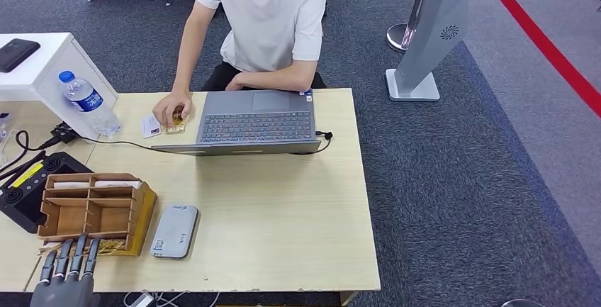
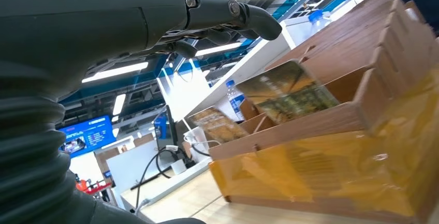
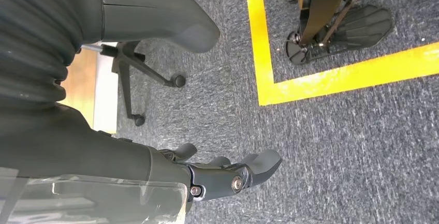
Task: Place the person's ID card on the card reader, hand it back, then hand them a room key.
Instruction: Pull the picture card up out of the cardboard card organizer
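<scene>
Nothing is yet judged done: the ID card lies beside the person's hand, the card reader is bare, and both the left hand and the right hand are held open and empty.

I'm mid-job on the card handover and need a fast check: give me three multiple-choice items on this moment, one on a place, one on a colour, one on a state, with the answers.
1. Where does the card reader lie?
A. On the laptop keyboard
B. On the table beside the wooden organizer
C. On the carpet

2. What colour is the water bottle cap?
A. Blue
B. Red
C. White

3. What is the left hand doing?
A. Holding a card
B. Pressing the card reader
C. Holding nothing, fingers apart, at the wooden organizer

Answers: 1 B, the head view shows the reader flat on the table just beside the organizer. 2 A, the cap is plainly blue. 3 C, the fingers reach over the organizer's near edge with nothing in them.
</scene>
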